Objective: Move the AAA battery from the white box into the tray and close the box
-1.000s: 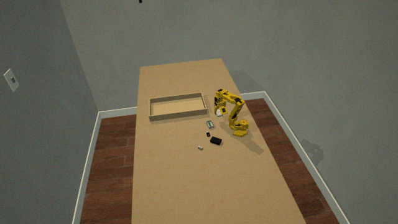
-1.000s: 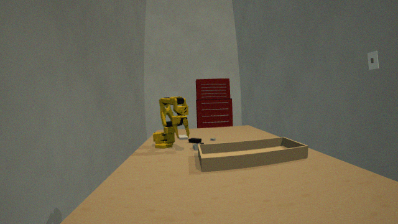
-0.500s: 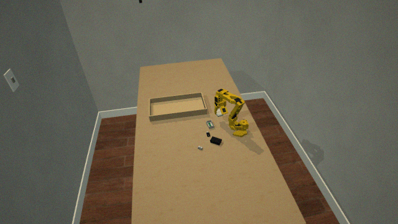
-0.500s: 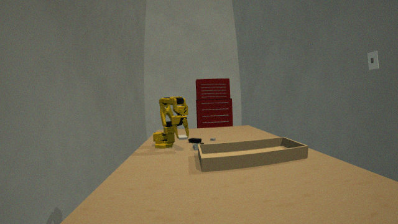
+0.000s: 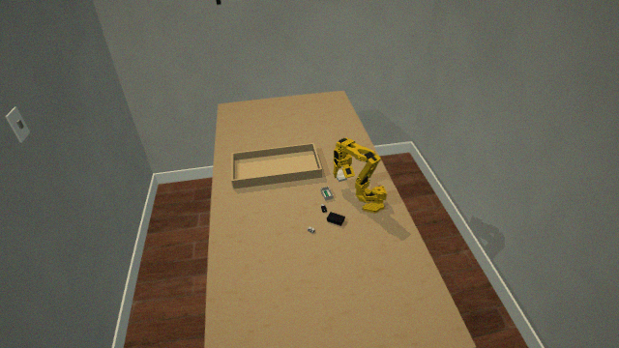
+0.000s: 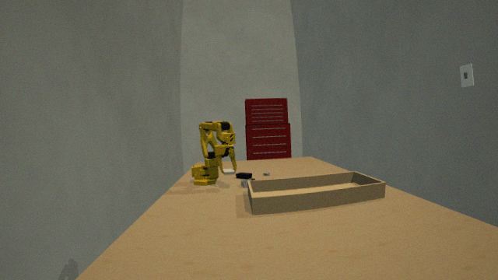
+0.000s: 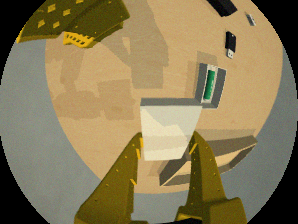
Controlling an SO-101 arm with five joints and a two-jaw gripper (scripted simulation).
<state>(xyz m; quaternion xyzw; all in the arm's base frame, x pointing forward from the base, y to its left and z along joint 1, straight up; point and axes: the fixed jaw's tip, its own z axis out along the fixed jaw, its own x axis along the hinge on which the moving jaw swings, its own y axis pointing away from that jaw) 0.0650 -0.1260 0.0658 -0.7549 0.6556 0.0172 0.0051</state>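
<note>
— While the yellow gripper (image 7: pixel 168 156) is seen from the wrist, what is clamped in it?

— A white rectangular box lid (image 7: pixel 166 132) is gripped between the yellow fingers, clear of the tan worktop (image 5: pixel 290 271), close by the arm's base (image 5: pixel 374 197).

— Where is the AAA battery found?

— A green cylinder, taken to be the AAA battery (image 7: pixel 210 86), is seen lying inside the open white box base (image 5: pixel 328 193), which is set on the worktop between the shallow brown tray (image 5: pixel 277 180) and a flat black box (image 5: pixel 336 218). A small black item (image 5: pixel 323 209) and a tiny grey piece (image 5: pixel 311 230) are placed nearby.
</note>
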